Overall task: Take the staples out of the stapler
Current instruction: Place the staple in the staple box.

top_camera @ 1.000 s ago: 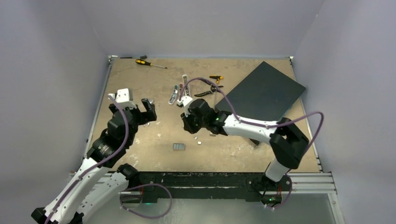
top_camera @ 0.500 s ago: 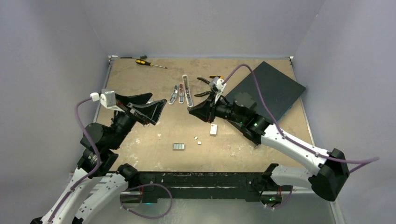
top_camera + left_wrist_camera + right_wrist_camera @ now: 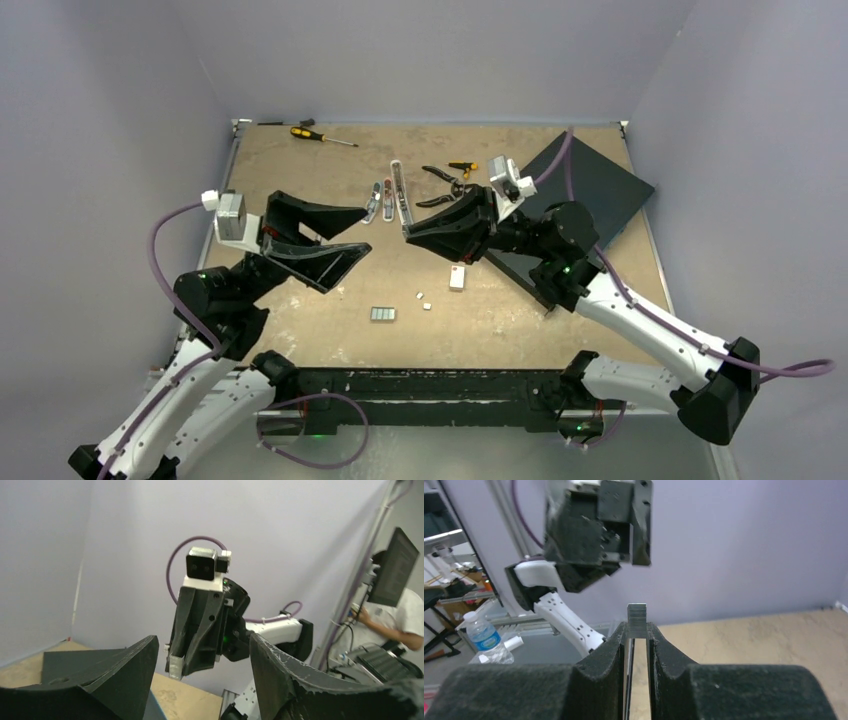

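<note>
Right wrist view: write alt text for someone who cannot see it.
The right claw pinches a small grey strip of staples upright between its two dark fingertips. Beyond it the left claw hangs in the air, blurred, against a pale purple wall, with the sandy table at right and a water bottle at lower left.

Three cameras — one overhead, two on the wrists, facing each other.
The top view looks down from high behind the arm bases and takes in the whole worktop [image 3: 330, 165]. Each wrist camera looks about level past its own gripper: the left one sees the right gripper [image 3: 408, 236] near, the right one sees the left gripper [image 3: 364, 230] near — both also appear in the top view.
</note>
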You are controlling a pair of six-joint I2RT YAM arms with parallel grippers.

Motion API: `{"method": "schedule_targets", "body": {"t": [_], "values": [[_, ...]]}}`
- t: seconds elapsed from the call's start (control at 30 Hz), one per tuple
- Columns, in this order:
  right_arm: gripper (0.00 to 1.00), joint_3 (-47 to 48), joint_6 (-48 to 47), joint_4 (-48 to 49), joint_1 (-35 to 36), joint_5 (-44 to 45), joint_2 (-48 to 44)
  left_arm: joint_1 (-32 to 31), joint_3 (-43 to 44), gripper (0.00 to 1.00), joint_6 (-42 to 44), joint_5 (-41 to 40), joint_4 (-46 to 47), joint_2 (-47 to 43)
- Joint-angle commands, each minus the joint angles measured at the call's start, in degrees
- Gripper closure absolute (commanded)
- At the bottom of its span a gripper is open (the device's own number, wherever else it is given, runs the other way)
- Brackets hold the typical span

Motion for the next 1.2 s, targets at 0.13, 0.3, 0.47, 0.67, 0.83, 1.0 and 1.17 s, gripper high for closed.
{"method": "schedule_targets", "body": {"t": [0.13,0.3,0.47,0.67,0.83,1.0,1.17], "values": [[0.81,6.2,2.5,12.6,-0.1,-10.0,0.4,0.2,-0.3,0.39,-5.6,13.6,13.6,5.2],[0.81,7.8,1.2,10.8,0.0,-9.6,1.7,0.2,-0.5,0.47,-5.8,13.3,13.8,6.2],[0.83,8.5,1.3,9.0,0.0,-5.7,3.5,0.3,-0.6,0.5,-6.0,14.1,15.3,7.3],[0.84,9.3,4.3,9.7,0.2,-5.4,5.9,0.2,-1.8,0.55,-2.9,12.8,15.0,6.6],[0.84,9.0,5.1,10.5,0.6,-6.6,6.2,0.3,-1.6,0.55,2.3,11.0,11.1,5.7],[0.84,8.3,5.2,10.4,0.7,-7.7,6.0,0.3,-0.6,0.55,6.2,8.4,6.4,4.9],[0.84,8.3,6.2,11.2,0.8,-10.6,6.6,0.3,-0.8,0.47,7.9,7.4,5.5,4.7]]}}
